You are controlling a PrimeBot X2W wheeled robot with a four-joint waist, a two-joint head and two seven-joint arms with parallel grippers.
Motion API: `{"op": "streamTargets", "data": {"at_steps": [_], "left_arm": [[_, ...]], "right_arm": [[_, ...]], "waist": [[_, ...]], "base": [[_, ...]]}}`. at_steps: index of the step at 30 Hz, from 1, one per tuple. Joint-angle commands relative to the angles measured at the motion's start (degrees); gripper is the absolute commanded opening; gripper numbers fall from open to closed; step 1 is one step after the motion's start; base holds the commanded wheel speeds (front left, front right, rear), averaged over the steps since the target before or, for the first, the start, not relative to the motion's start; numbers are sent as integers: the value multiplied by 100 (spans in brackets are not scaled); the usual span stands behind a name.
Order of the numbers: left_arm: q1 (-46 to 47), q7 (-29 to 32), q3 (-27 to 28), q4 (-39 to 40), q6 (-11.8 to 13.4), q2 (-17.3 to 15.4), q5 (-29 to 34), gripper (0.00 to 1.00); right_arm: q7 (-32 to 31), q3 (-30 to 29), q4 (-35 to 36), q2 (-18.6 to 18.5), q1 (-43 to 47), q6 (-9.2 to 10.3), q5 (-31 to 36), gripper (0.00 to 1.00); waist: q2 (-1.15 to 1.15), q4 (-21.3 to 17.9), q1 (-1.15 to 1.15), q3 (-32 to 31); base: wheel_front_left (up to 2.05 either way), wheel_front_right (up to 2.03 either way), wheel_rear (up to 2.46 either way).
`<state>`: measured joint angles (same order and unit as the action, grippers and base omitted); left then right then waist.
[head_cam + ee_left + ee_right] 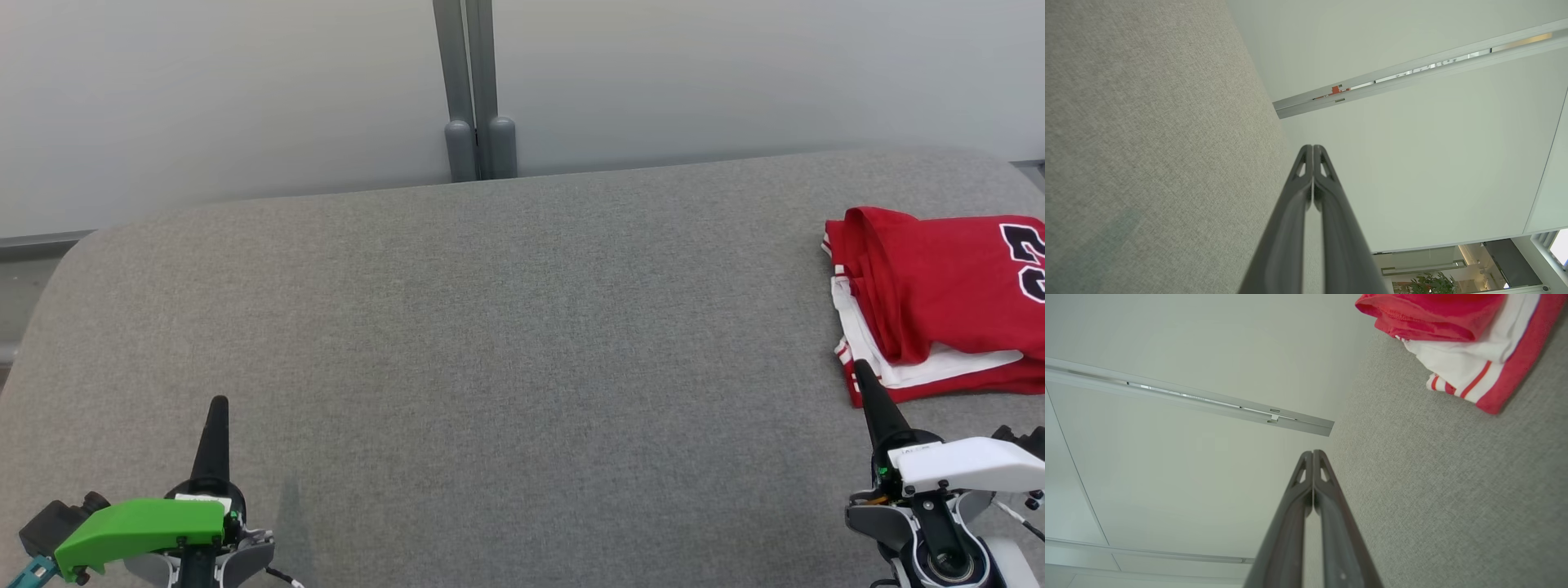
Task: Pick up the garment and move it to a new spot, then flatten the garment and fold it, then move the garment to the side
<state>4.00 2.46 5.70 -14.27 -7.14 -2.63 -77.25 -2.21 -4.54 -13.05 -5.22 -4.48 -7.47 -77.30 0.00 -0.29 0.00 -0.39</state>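
The folded red-and-white jersey garment [939, 302] lies at the right side of the grey fabric desk [490, 367], so the last step looks done. Both jaws are pressed together, empty; you need no new grasp.

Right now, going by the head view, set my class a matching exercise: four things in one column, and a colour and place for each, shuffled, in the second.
Things:
1. garment
2. left pincer
3. right pincer
4. twin posts

Colour and place:
A. white cover, lower right
B. grey, top middle
C. red, folded, far right
D. green cover, lower left

Pairs: 1-C, 2-D, 3-A, 4-B
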Motion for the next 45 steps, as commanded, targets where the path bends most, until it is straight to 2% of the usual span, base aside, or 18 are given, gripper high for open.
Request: {"op": "streamTargets", "data": {"at_steps": [1,37,45], "left_arm": [[112,27,32,40,-41,-37,-113,0],[264,419,97,26,-50,-41,-1520,0],[255,435,96,25,-50,-42,-1517,0]], "right_arm": [[-39,-34,7,-2,-111,-3,-114,0],[-447,-208,-106,234,-192,-4,-1510,0],[-454,-210,-106,237,-192,-4,-1530,0]], "waist": [[0,1,0,1],[0,28,0,55],[0,29,0,57]], "base": [[0,0,0],[0,0,0],[0,0,0]]}}
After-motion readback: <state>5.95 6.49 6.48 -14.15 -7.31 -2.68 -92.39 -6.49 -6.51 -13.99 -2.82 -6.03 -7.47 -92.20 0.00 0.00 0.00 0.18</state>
